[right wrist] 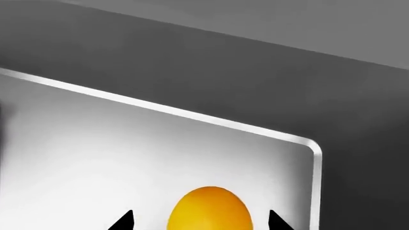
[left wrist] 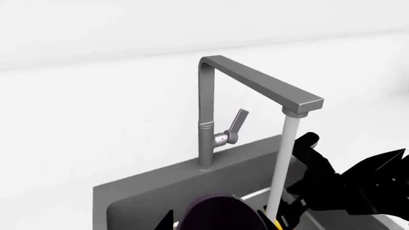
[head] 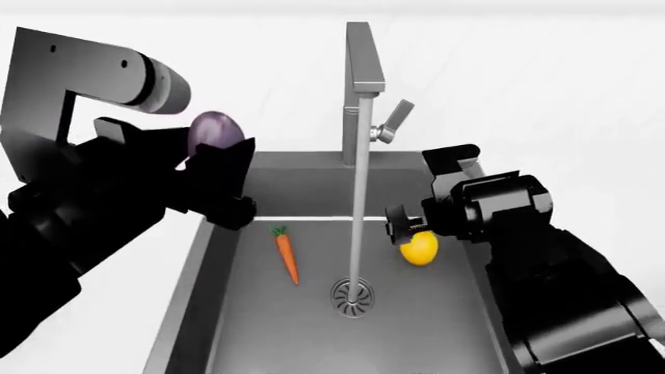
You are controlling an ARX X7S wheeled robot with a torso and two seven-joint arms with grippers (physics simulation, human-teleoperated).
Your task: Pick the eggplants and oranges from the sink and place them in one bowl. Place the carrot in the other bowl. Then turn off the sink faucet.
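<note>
1. Holding the glossy dark purple egg-shaped eggplant (head: pixel 214 128), the black left gripper (head: pixel 213 156) is closed on it above the rim of the rectangular dark grey metal sink (head: pixel 218 312), at about 10 o'clock from the drain in the head view.
2. In the left wrist view the eggplant (left wrist: pixel 221 213) shows between the fingers, in front of the tall grey steel faucet (left wrist: pixel 208 120).
3. A stream of water (head: pixel 359 195) falls from the faucet spout (head: pixel 360 58) onto the round slotted drain (head: pixel 351 296); the short angled lever handle (head: pixel 395 121) sticks out at the side of the faucet.
4. The small slim orange carrot with green leafy top (head: pixel 286 253) lies on the sink floor at 10 o'clock from the drain, just beside the stream.
5. The small yellow-orange roundish fruit (head: pixel 419 248) rests at 2 o'clock from the drain.
6. The black right gripper (right wrist: pixel 199 221) has its fingertips apart, one on each side of the fruit (right wrist: pixel 210 208), not touching it.
</note>
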